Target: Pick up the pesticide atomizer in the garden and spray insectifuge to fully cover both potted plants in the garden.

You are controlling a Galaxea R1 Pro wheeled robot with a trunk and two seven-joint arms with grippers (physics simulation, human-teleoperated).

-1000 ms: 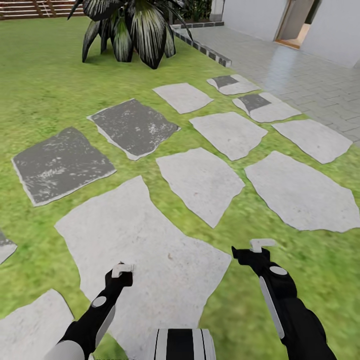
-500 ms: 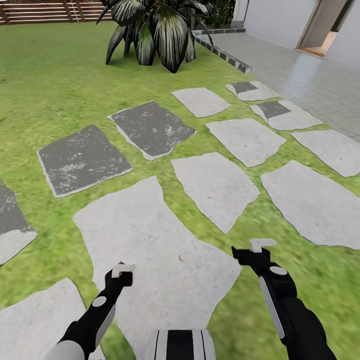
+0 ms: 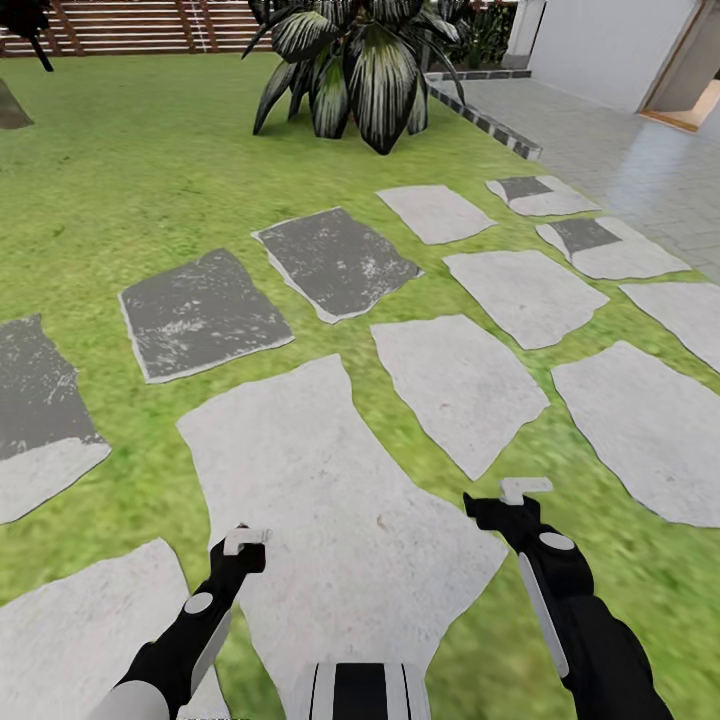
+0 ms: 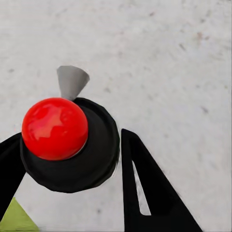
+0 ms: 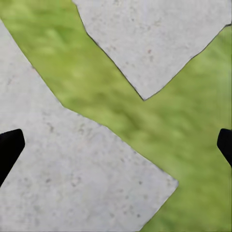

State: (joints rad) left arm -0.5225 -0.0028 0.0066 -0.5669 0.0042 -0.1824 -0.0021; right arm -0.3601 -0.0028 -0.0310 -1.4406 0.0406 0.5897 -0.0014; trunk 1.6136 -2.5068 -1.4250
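Note:
The potted plants are out of view. I look over the garden's green lawn (image 3: 150,180), which is set with pale and dark stepping stones (image 3: 330,480). My left gripper (image 3: 245,541) hangs low over a large pale stone, its black fingers (image 4: 145,188) holding the pesticide atomizer. In the left wrist view a red dome on a round black base (image 4: 55,128) lies between the fingers. My right gripper (image 3: 524,490) hovers over a grass strip between stones, its fingertips (image 5: 9,145) spread wide with nothing between them.
A big striped agave (image 3: 360,70) without a pot stands at the lawn's far side. Behind it runs a brown slatted fence (image 3: 130,25). A grey tiled terrace (image 3: 620,150) with a dark kerb (image 3: 490,125) lies at the right. A dark shape (image 3: 25,20) shows far left.
The whole picture has slid rightward and down, so the camera has turned left. More lawn, fence and a dark stone at the left came into view. Both arms keep their pose.

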